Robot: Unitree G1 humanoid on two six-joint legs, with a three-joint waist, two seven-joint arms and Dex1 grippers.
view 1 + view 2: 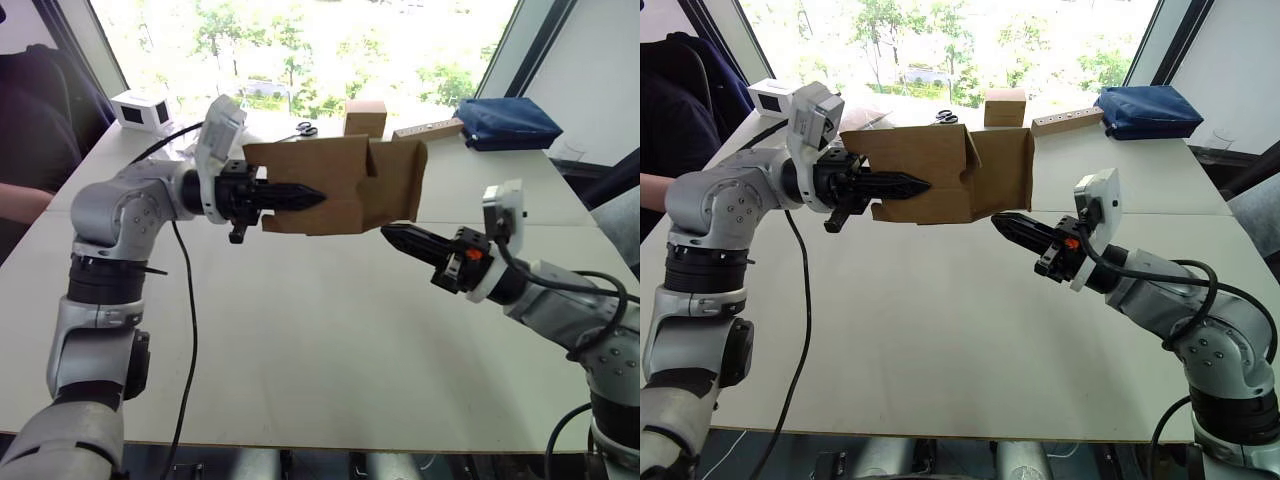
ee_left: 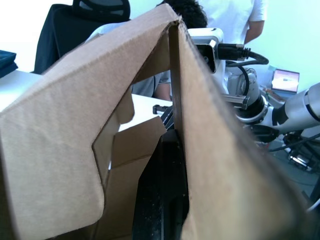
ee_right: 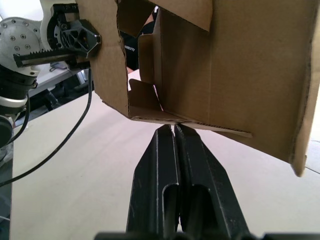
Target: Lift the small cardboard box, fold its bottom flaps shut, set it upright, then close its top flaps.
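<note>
Holding the box [image 1: 335, 185] in the air above the table [image 1: 320, 350], toward 12 o'clock of the scene, open end facing 3 o'clock. Clamping one side wall with the left gripper [image 1: 290, 196], one finger outside the wall and one inside. Reaching in from 4 o'clock with the right gripper [image 1: 405, 240], fingers pressed together into a single point, tips just under the box's lower edge, touching or nearly so. Standing open at the 3 o'clock end, the bottom flaps [image 1: 398, 180], not yet folded.

Judging the risks: pushing a flap with one narrow tip, likely sliding off the edge or slipping into the open end instead of folding it. Pressing hard against a box pinched by a single wall, probably twisting it in the clamp, creasing the wall, or pulling it loose onto the table. Folding flaps in the wrong order, leaving one springing back out.
</note>
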